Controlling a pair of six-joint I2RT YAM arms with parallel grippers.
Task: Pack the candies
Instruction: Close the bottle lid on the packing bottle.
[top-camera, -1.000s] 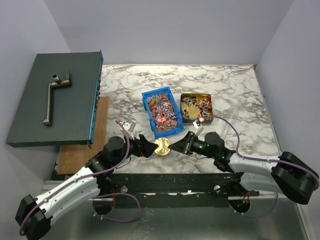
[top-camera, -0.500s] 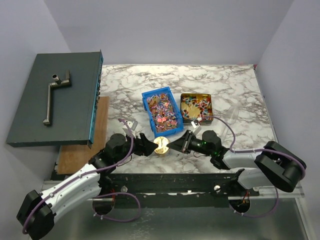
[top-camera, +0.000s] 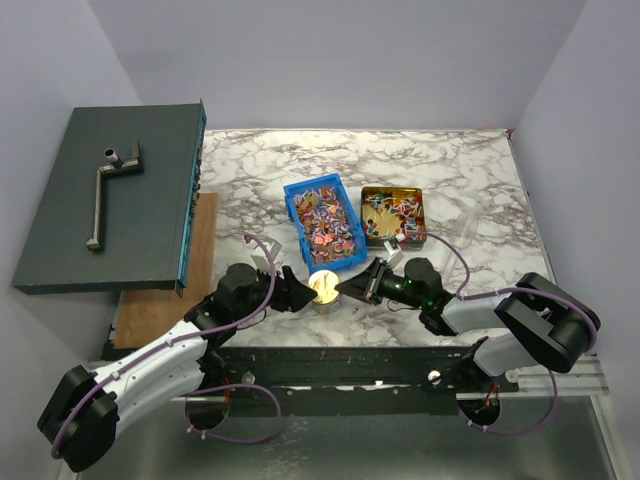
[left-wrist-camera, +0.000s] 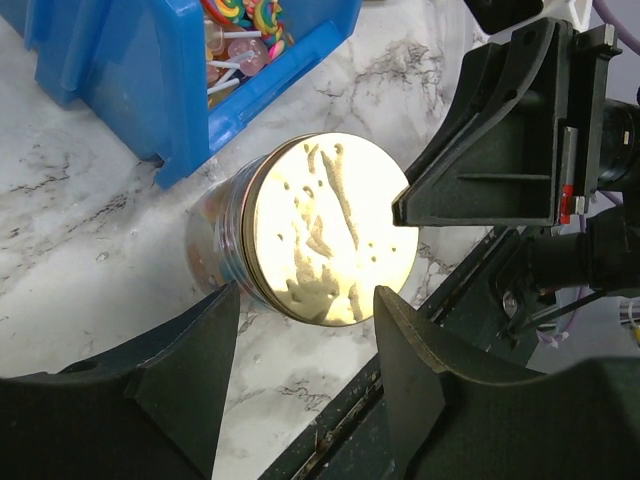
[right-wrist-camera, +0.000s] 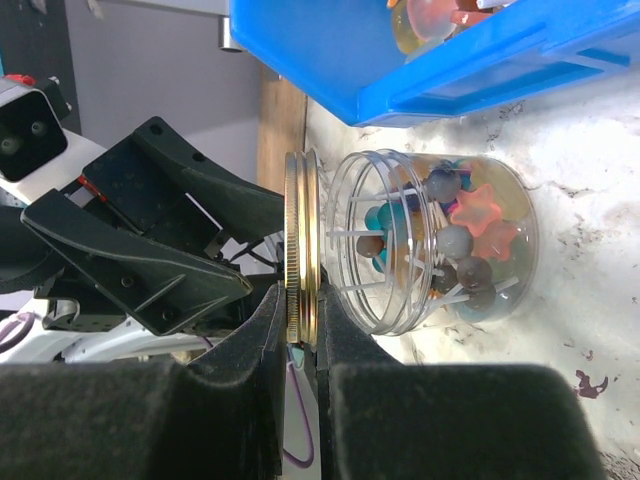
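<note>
Right now the candies (top-camera: 325, 225) sit in three places: a heap in the blue bin (top-camera: 291, 205), a scatter in the gold tin (top-camera: 424, 215) to its right, and a packed batch on sticks inside the clear jar (right-wrist-camera: 440, 250). That jar stands upright on the marble table (top-camera: 430, 160), just near of the bin's near wall, with its long axis vertical and its mouth up. The gold lid (left-wrist-camera: 330, 235) lies flat over the mouth. You cannot tell from these views whether it is seated on the thread or hangs just above it.

Everything turns on that lid-to-jar line. Your right gripper (right-wrist-camera: 298, 310) comes in from the right and pinches the lid's edge. Its jaws are drawn nearly together with the thin rim between them, so the lid is in its hold. Your left gripper (left-wrist-camera: 305, 300) comes in from the left, and its fingers (left-wrist-camera: 190, 370) stand part-way open on either side of the jar. One is at the clear wall below the lid, the other by the lid's edge. Contact is not clear, and nothing is gripped there. Both arms are about equally close, meeting at the jar.

The step in hand looks like capping the jar. You likely need the left jaws to brace the body so the right can set the lid squarely. A tilted lid may cross the thread or tip the jar.
</note>
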